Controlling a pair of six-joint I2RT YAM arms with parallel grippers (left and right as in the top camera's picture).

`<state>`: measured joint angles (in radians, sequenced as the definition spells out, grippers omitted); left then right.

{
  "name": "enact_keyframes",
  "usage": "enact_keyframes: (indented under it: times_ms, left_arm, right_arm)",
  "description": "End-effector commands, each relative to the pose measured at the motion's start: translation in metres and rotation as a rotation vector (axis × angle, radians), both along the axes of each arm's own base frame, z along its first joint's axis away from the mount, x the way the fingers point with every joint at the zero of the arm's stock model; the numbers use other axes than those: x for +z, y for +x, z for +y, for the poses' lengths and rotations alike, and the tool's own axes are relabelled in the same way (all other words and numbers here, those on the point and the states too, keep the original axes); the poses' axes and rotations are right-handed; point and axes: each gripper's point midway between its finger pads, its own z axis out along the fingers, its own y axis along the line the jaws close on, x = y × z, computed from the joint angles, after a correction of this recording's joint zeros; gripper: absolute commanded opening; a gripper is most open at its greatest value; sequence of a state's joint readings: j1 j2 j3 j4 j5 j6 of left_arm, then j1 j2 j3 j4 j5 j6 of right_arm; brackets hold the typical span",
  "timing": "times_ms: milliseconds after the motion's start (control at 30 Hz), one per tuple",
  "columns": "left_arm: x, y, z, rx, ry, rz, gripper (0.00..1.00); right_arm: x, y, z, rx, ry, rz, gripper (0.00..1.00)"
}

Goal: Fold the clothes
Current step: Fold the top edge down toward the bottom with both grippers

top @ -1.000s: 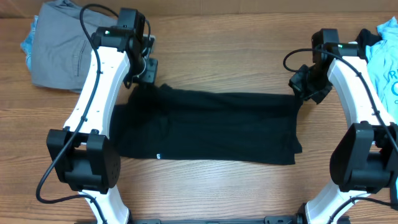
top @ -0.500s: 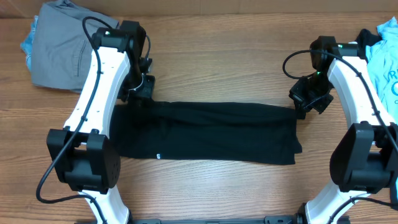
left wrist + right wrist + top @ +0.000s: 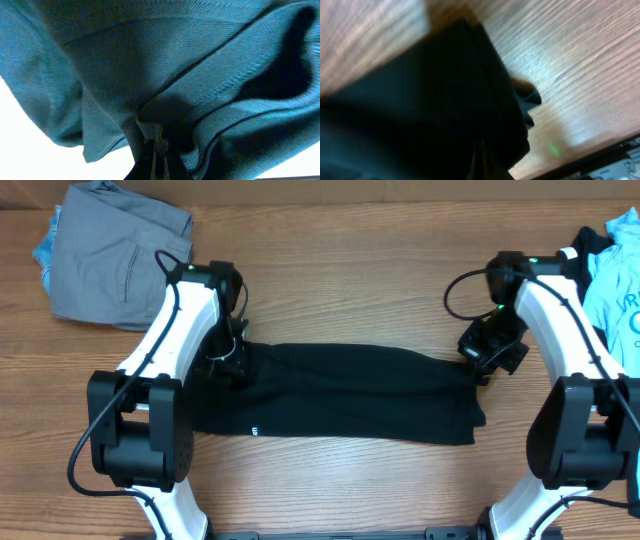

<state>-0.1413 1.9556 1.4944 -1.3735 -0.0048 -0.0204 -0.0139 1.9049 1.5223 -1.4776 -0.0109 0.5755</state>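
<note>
Left tool (image 3: 232, 362): closed, pinching the far-left edge of the black T-shirt (image 3: 340, 395); the wrist view shows cloth bunched at its tips.
Right tool (image 3: 488, 358): closed on the shirt's far-right edge.
Shirt: a long band across the middle of the desk (image 3: 340, 270), between the arms.
Done: lengthwise fold apparently under way.
Left: lay the edge down, release, fold crosswise.
Waiting: grey garment (image 3: 105, 255) and light blue garment (image 3: 620, 275), well apart at the far corners.

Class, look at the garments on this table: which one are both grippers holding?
The black T-shirt, stretched across the middle between the left gripper and right gripper. The grey garment and the light blue shirt lie apart at the far corners.
</note>
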Motion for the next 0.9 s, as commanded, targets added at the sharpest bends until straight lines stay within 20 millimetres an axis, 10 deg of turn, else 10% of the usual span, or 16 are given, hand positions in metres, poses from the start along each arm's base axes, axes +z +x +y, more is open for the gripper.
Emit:
enact_keyframes:
  times_ms: [0, 400, 500, 667, 733, 800, 867]
  left_arm:
    - [-0.008, -0.01, 0.006, 0.02, 0.011, 0.02, 0.04]
    - [-0.016, -0.023, 0.044, 0.111, 0.131, 0.056, 0.05]
    - [-0.016, -0.023, 0.05, 0.135, 0.127, 0.059, 0.33]
    - [-0.016, -0.024, 0.052, 0.151, 0.121, 0.061, 0.29]
    - [-0.016, -0.023, 0.052, 0.152, 0.12, 0.059, 0.28]
    - [-0.016, -0.021, 0.05, 0.156, 0.106, 0.053, 0.26]
    - [-0.014, -0.016, 0.04, 0.172, 0.053, 0.042, 0.04]
  right_arm:
    - [0.002, -0.01, 0.002, 0.058, -0.059, 0.02, 0.04]
    - [0.008, -0.023, -0.026, 0.021, -0.234, 0.073, 0.04]
    - [0.007, -0.023, -0.027, 0.018, -0.234, 0.07, 0.23]
    - [0.008, -0.023, -0.026, 0.023, -0.234, 0.071, 0.49]
    - [0.007, -0.022, -0.026, 0.023, -0.234, 0.068, 0.85]
    - [0.007, -0.02, -0.026, 0.021, -0.231, 0.058, 0.97]
    - [0.005, -0.016, -0.023, 0.025, -0.212, 0.04, 0.98]
